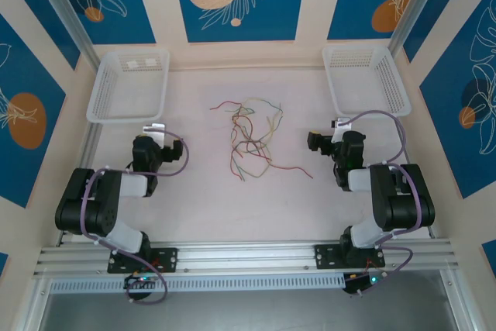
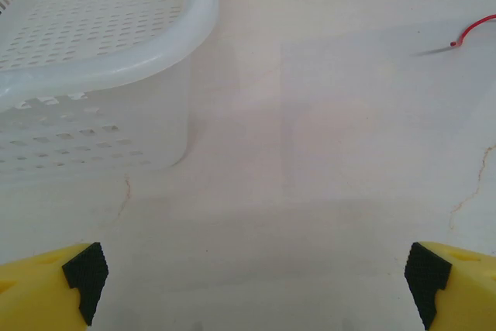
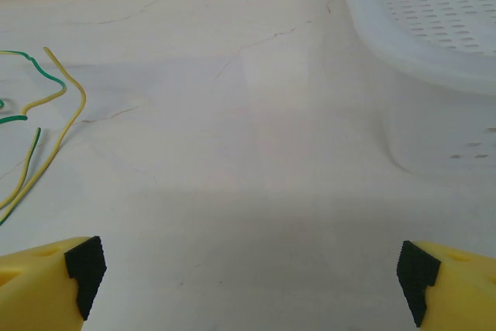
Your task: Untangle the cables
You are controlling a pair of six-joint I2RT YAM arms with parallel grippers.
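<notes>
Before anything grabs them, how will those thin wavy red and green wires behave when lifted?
Probably floppy: the thin wavy red and green wires lie in loose curves. Lifting one likely drags neighbours, since they cross. Thin, so probably light.

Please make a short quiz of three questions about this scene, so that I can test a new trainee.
1. How many white baskets stand at the far side of the table?
2. True or false: the left gripper and the right gripper are both shut.
3. Where do the cables lie? A: inside a basket. B: loose on the table, between the two arms. C: hanging from a gripper.
Key: 1. two; 2. false, both stand open and hold nothing; 3. B.
</notes>
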